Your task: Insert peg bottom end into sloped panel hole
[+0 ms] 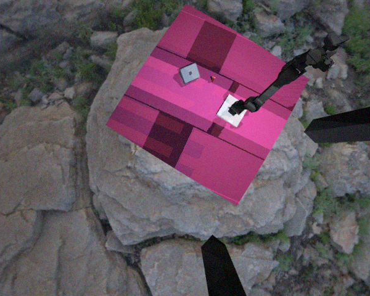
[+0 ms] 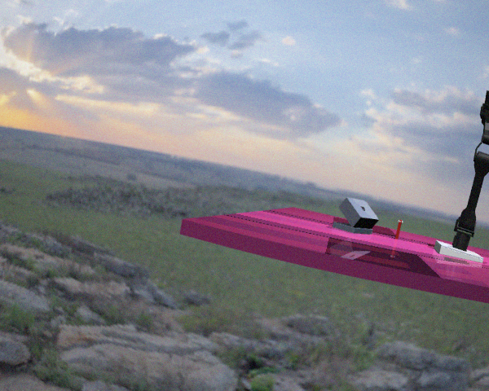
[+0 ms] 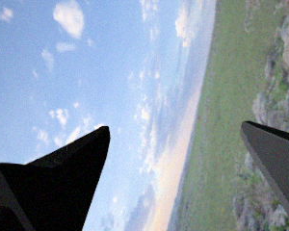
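A thin red peg point(image 1: 213, 78) point(image 2: 398, 231) stands upright on the pink table, beside the panel block. The grey sloped panel point(image 1: 193, 68) point(image 2: 355, 207) sits on a low grey base point(image 2: 346, 227) and faces up at a tilt. Its small dark hole point(image 1: 190, 73) point(image 2: 363, 208) is empty. The hole's exact shape is too small to tell. My gripper point(image 3: 174, 129) is open, with only sky and distant ground between its fingers. It is high above the table, far from the peg and panel. Neither peg nor panel shows in the wrist view.
The black arm point(image 1: 275, 87) point(image 2: 474, 189) rises from a white base plate point(image 1: 224, 110) point(image 2: 445, 248) on the pink table point(image 1: 223, 156) point(image 2: 278, 246). Two dark bars point(image 1: 348, 126) point(image 1: 221, 267) reach in from the right and bottom of the top view. Rocks lie around the table.
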Controlling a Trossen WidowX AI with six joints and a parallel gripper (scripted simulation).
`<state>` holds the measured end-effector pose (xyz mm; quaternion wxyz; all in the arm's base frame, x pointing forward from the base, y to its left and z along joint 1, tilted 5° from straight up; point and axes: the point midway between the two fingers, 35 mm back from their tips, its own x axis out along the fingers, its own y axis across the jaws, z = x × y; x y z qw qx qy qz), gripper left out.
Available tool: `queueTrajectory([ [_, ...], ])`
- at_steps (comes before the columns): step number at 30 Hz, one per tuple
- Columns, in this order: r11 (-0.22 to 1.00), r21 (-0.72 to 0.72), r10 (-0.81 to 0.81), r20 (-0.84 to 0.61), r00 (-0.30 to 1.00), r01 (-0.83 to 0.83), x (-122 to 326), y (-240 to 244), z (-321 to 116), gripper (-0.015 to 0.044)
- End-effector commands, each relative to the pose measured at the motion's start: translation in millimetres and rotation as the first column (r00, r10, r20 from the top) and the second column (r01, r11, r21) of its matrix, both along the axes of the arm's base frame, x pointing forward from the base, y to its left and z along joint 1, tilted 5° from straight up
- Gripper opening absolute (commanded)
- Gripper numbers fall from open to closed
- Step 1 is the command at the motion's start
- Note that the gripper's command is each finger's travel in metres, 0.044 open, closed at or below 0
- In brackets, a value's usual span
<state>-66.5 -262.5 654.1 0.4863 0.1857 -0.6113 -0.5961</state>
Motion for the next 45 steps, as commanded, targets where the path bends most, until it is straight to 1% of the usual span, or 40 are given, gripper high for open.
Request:
queueTrajectory([
  [1,0.998,0.05,0.03,-0.039,0.999,-0.028,10,-12,-8,0.044],
  [12,0.955,0.293,0.135,-0.269,0.954,-0.052,52,-53,-46,0.044],
  [23,0.872,0.488,0.301,-0.483,0.822,-0.033,102,-83,-88,0.044],
  [33,0.79,0.612,0.458,-0.636,0.621,0.043,143,-100,-129,0.044],
  [39,0.75,0.654,0.546,-0.696,0.466,0.098,167,-106,-152,0.044],
  [45,0.719,0.678,0.623,-0.726,0.29,0.152,192,-109,-177,0.044],
])
